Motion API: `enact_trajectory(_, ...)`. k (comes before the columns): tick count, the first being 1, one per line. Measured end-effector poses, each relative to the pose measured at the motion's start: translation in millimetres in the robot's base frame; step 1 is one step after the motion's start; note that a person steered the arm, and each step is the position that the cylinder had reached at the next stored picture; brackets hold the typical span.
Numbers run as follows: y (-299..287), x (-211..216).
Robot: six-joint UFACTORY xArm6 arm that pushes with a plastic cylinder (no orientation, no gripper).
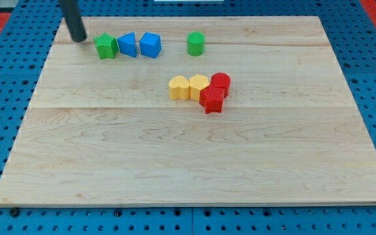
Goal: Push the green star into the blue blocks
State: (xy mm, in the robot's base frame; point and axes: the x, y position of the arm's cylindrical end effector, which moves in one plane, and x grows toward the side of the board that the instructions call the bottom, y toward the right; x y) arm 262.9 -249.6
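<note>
The green star (106,46) sits near the view's top left, touching the left side of a blue block (128,44). A second blue block (151,44) stands just right of the first, close to it or touching. My tip (78,38) is at the view's top left, a short gap to the left of the green star and slightly above it, not touching it.
A green cylinder (196,43) stands right of the blue blocks. Two yellow blocks (179,87) (198,85), a red star (212,99) and a red cylinder (220,82) cluster near the middle. The wooden board (188,163) lies on a blue pegboard.
</note>
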Motion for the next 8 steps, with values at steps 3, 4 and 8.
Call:
enact_trajectory(3, 104.2, 16.4)
enact_trajectory(4, 120.4, 14.4)
enact_trajectory(8, 185.4, 49.3)
